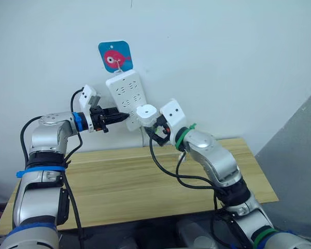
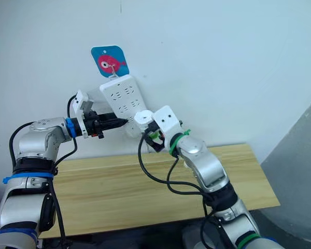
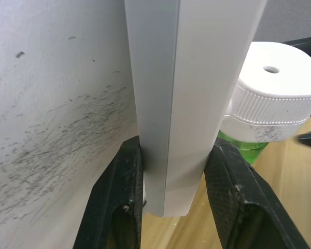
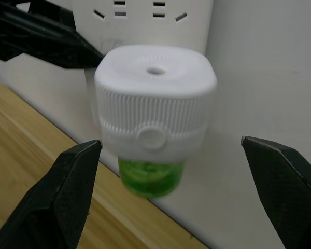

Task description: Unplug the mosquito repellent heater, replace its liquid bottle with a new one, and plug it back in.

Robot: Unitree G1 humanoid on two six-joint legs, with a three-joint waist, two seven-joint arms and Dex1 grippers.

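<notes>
Mosquito repellent heater [image 4: 155,98] sits plugged into the lower end of the white power strip [image 1: 125,96], which hangs tilted on the wall from a blue fish-print hook plate [image 1: 115,55] above the wooden table [image 1: 145,181]; a green liquid bottle [image 4: 149,178] shows beneath its ribbed white body, and the round vent hole faces up. Left gripper [image 3: 171,181] has its jaws pinching the lower edge of the strip from both sides, bracing it against the wall; right gripper [image 4: 181,171] sits with its jaws spread wide, one finger on each side of the heater and apart from it, not touching.

Judging by this, the step in hand is the plugging back in, and it looks well along. To do it well, the right jaws should close squarely on the ribbed flanks of the heater, not on the bottle, which could turn or slip; the push ought to run straight in along the prongs, toward the strip's face, with no twist. The left grip should hold firm so the hanging strip neither swings nor lifts off its hook; a skewed push risks bending the prongs.
</notes>
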